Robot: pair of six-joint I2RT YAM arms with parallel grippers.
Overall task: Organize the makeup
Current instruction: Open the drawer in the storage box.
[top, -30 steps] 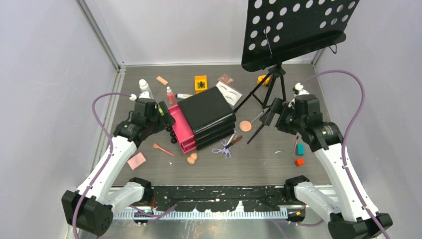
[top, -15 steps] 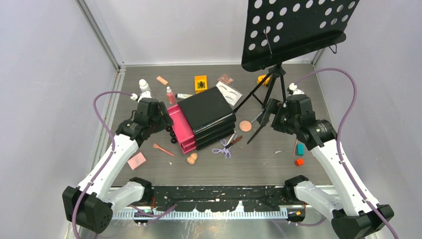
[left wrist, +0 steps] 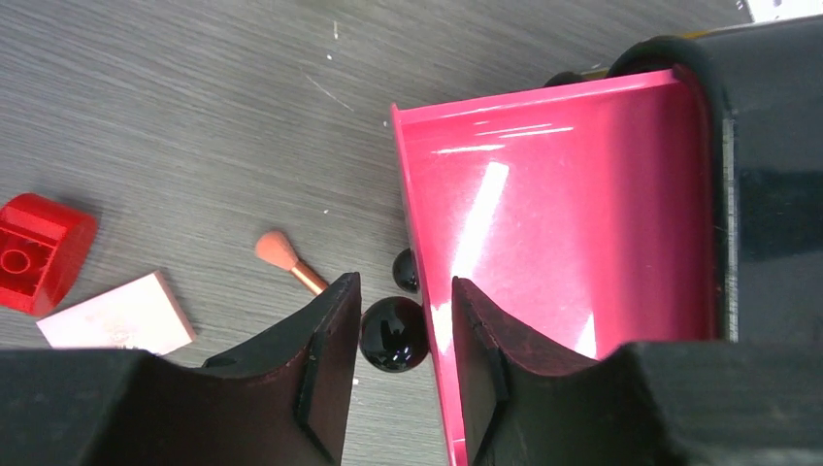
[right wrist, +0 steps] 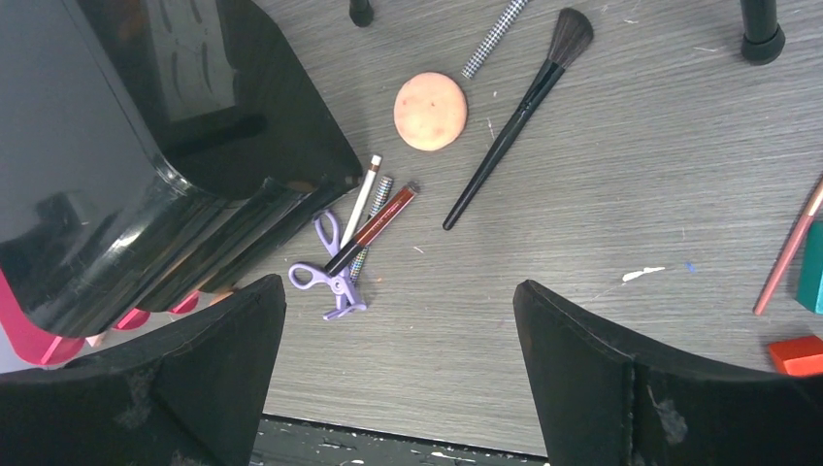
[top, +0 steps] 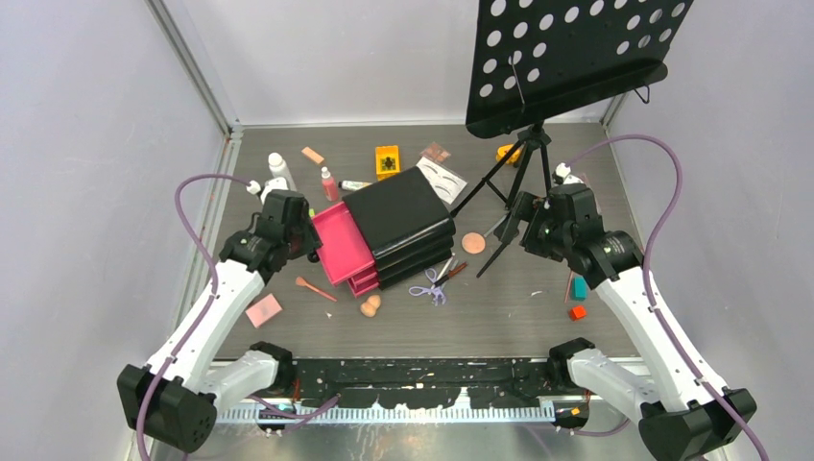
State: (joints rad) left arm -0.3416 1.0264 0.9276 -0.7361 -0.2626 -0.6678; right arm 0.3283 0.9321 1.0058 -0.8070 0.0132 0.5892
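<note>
My left gripper (left wrist: 403, 291) is shut on the black knob (left wrist: 393, 333) and front wall of the top pink drawer (top: 341, 242), which stands pulled out of the black chest (top: 403, 216) and shows nothing inside. My right gripper (right wrist: 400, 291) hangs open over bare table, right of the chest. Below it lie lilac scissors (right wrist: 330, 277), pencils (right wrist: 374, 218), a round peach puff (right wrist: 430, 112) and a black brush (right wrist: 514, 116). A small brush (left wrist: 286, 260) and a pink block (left wrist: 116, 316) lie left of the drawer. Peach sponges (top: 371, 305) sit in front of the chest.
A white bottle (top: 279, 168), pink tube (top: 329, 182), orange box (top: 387, 160), eyebrow card (top: 441, 179) and brown palette (top: 436, 152) lie behind the chest. Teal (top: 579, 287) and orange (top: 577, 312) blocks sit at right. The music stand (top: 576, 53) spreads its tripod legs (top: 499, 202) by my right gripper.
My left gripper closed on the top drawer's knob and drew the drawer out to the left. My right gripper shifted slightly left and stayed open.
</note>
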